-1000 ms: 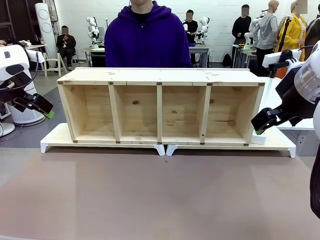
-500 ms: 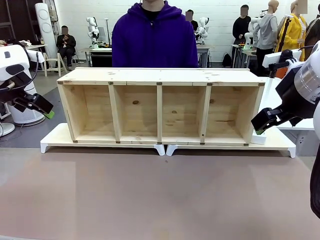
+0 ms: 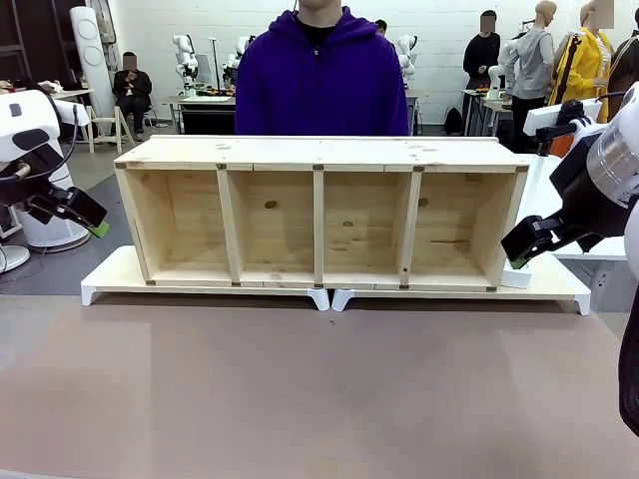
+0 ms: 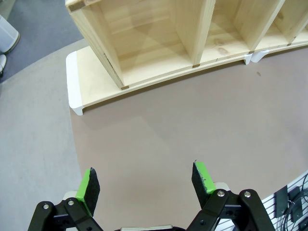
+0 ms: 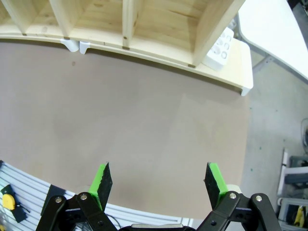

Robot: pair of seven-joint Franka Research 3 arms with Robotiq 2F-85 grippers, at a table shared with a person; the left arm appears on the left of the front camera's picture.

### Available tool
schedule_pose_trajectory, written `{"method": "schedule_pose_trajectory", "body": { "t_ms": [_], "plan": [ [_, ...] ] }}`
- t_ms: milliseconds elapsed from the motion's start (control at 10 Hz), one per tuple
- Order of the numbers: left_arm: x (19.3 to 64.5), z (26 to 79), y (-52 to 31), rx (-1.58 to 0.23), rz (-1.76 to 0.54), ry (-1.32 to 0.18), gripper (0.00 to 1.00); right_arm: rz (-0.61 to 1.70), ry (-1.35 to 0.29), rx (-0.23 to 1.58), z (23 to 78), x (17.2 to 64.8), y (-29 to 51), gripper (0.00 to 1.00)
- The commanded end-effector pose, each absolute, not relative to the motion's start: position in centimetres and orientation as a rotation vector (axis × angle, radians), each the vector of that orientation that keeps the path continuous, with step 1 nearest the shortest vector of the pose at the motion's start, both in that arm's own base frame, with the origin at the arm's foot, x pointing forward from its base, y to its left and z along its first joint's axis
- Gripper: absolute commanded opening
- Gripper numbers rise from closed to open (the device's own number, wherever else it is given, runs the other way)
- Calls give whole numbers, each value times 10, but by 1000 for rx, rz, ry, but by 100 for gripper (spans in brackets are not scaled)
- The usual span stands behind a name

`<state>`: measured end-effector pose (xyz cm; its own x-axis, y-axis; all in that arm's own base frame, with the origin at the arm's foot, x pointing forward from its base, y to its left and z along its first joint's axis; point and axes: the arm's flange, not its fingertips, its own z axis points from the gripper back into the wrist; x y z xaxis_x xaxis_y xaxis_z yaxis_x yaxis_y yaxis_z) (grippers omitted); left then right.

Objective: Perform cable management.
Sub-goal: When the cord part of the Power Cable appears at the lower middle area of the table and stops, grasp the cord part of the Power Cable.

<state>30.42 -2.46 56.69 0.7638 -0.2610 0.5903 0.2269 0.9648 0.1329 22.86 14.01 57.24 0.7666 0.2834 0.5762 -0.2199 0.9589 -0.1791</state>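
The left gripper [image 4: 144,173] hung with jaws wide off the left end of the shelf [image 3: 319,152], the right gripper [image 5: 158,171] likewise wide beside its right end.

White wall [image 3: 444,25], grey floor [image 3: 60,269] (2 desks [image 3: 203,100] in bkgd).

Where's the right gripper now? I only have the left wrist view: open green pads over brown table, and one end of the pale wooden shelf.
Observer: The right gripper hangs open beside the right end of the pale wooden shelf.
Operator: Anything lying near it?
Observer: A white multi-socket power strip lies on the white-edged board beside that end wall.
Operator: Who's across the table?
Observer: A person in a purple hoodie stands behind the shelf's middle.
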Motion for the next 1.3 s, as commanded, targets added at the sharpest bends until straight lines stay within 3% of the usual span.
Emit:
{"method": "schedule_pose_trajectory", "body": {
  "t_ms": [0, 1200],
  "plan": [
    [305, 566, -25, 55, -253, -647, 100, 274, -645, -104, 573, 229, 140, 100],
    [305, 566, -25, 55, -253, -647, 100, 274, -645, -104, 573, 229, 140, 100]
  ]
}}
